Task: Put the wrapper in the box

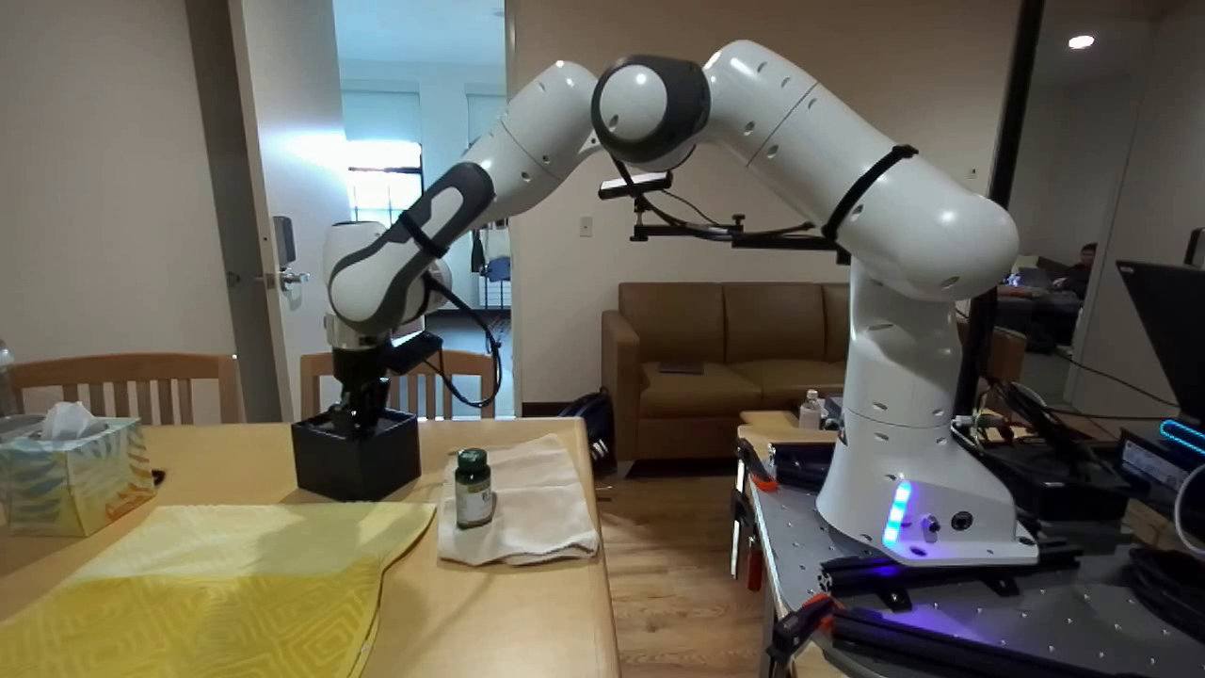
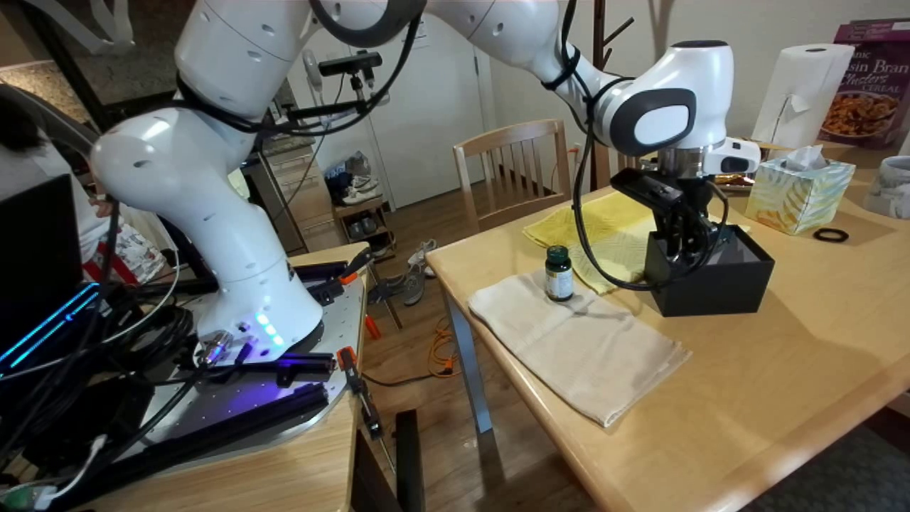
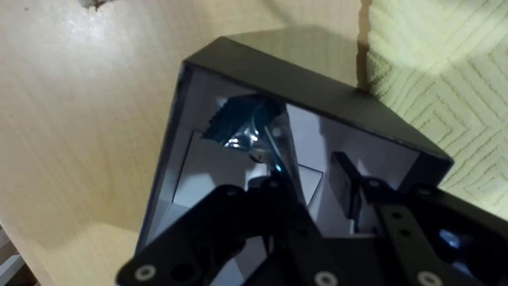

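The black box (image 1: 358, 466) stands on the table with its top open. It also shows in the exterior view (image 2: 718, 290) and in the wrist view (image 3: 317, 89). My gripper (image 3: 309, 182) points down with its fingers inside the box opening; it also shows in both exterior views (image 1: 360, 414) (image 2: 684, 249). The fingers are apart. The wrapper (image 3: 250, 123), shiny, crumpled, clear and dark teal, is inside the box walls beside the left finger in the wrist view. Its lower end is hidden behind that finger; I cannot tell whether it clings to it. I cannot make it out clearly in the exterior views.
A yellow cloth (image 1: 235, 584) lies beside the box. A beige cloth (image 2: 583, 348) carries a dark-capped jar (image 2: 559, 274). A tissue box (image 1: 80, 471) stands on the table, with a black ring (image 2: 830, 235) near it. A cable hangs from the arm past the box.
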`<state>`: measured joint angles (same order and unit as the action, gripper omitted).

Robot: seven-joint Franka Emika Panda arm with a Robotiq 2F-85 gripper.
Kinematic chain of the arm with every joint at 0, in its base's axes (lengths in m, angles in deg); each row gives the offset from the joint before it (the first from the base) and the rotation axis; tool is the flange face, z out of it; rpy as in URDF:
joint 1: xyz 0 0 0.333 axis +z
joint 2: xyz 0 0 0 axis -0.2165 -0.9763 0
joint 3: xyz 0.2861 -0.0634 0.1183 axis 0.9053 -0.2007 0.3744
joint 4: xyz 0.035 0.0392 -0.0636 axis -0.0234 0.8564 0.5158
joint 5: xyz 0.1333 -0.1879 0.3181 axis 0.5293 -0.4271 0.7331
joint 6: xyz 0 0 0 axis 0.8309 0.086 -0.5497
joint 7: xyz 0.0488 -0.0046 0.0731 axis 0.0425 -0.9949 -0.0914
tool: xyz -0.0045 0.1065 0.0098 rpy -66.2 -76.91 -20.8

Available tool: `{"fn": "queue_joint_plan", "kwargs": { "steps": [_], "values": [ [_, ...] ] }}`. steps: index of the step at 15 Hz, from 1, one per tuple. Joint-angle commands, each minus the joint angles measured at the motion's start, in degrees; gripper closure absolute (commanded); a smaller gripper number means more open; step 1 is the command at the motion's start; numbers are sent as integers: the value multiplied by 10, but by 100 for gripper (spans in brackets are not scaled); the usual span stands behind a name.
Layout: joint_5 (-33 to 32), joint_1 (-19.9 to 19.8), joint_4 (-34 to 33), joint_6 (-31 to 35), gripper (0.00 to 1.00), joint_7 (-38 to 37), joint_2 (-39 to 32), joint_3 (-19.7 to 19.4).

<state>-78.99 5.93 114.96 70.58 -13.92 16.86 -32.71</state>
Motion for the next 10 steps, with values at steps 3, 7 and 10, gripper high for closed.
{"fn": "queue_joint_plan", "kwargs": {
  "steps": [3, 7, 10],
  "values": [
    [15, -10, -6, -4, 19, 23, 2, 10],
    [11, -4, 0, -12, 1, 14, 20, 4],
    [10, 3, 6, -40, 0, 10, 43, 5]
  ]
}}
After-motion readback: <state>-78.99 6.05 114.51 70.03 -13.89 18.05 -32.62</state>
